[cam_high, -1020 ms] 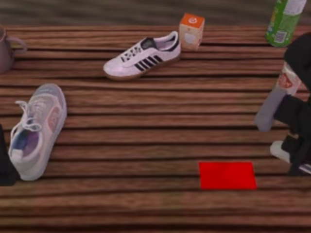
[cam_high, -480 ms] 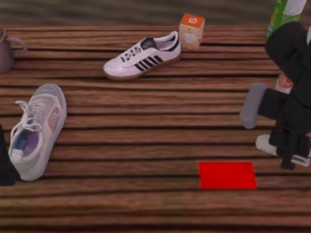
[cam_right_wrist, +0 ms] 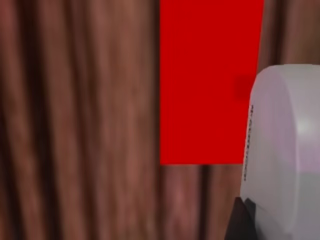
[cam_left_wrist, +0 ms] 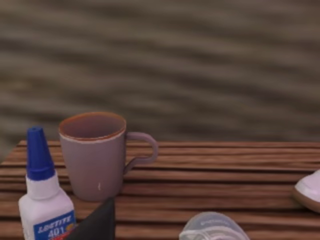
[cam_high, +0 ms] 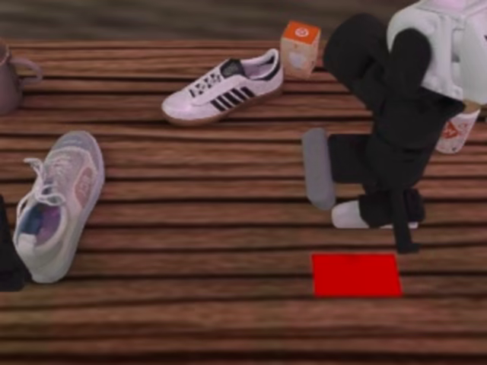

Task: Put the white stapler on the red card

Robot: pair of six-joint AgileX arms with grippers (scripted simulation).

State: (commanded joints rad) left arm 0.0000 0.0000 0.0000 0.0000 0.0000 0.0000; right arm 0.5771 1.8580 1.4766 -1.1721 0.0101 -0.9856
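Observation:
The white stapler hangs above the table with my right gripper shut on it, its rounded white end sticking out to the left of the black fingers. The red card lies flat on the wood just in front of the gripper, toward the table's front edge. In the right wrist view the white stapler fills the near corner and overlaps one edge of the red card. A dark fingertip shows beside the stapler. My left gripper is parked at the table's left edge.
A pale sneaker lies at the left and a striped white sneaker at the back. An orange-and-white box stands to the right of it. A mug and a glue bottle stand at the far left.
My right arm has swung in from the right edge toward the table's middle, carrying the stapler left until it hangs just behind the red card. The left arm has not moved.

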